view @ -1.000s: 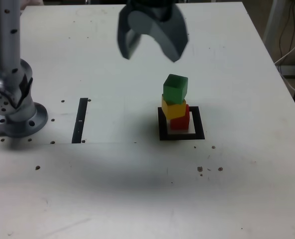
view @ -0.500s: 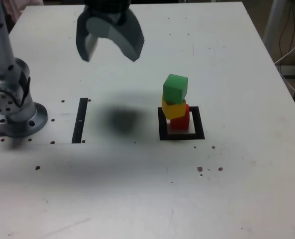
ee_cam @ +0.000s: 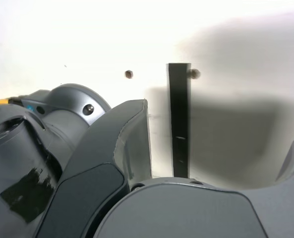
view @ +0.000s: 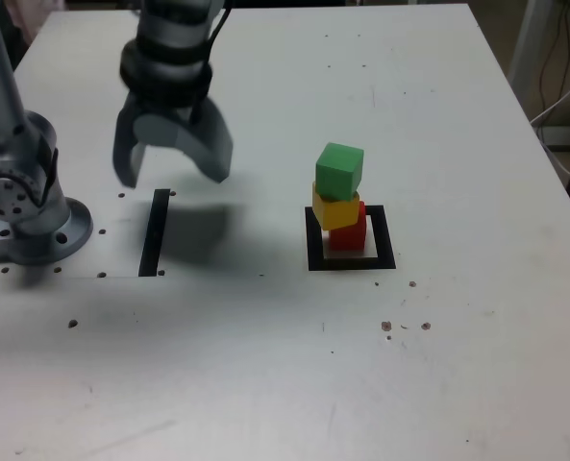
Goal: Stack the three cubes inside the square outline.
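Arm clear, stack standing
The open, empty fingers (view: 174, 175) had swung away toward the black strip (view: 155, 232); the green (view: 339, 172), yellow (view: 334, 209) and red (view: 349, 233) cubes stayed stacked inside the square outline (view: 385, 237), so the task looked done.

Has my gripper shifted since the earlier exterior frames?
Yes. In the exterior view the gripper has moved left, away from the cube stack, and its open jaws now show just above the narrow black strip.
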Controlling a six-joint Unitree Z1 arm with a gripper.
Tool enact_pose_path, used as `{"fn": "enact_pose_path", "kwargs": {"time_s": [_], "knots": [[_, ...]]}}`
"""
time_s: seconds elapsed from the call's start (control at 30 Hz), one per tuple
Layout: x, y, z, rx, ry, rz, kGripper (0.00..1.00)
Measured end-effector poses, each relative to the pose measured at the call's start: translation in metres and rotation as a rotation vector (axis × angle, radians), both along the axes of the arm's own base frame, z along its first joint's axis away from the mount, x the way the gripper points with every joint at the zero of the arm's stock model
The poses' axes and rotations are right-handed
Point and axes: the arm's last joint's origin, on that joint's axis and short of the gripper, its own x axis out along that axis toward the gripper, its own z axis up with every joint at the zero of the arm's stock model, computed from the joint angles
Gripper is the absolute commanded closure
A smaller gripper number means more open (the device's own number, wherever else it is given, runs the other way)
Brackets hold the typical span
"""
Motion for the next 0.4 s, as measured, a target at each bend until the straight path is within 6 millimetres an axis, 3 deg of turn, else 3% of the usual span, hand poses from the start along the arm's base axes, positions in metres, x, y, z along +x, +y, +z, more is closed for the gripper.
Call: {"fn": "enact_pose_path", "kwargs": {"time_s": [0.17, 0.4], "knots": [[-0.009, -0.002, -0.014, -0.018, 0.007, 0.027, 0.01], [-0.013, -0.005, -0.017, -0.039, 0.012, 0.025, 0.01]]}}
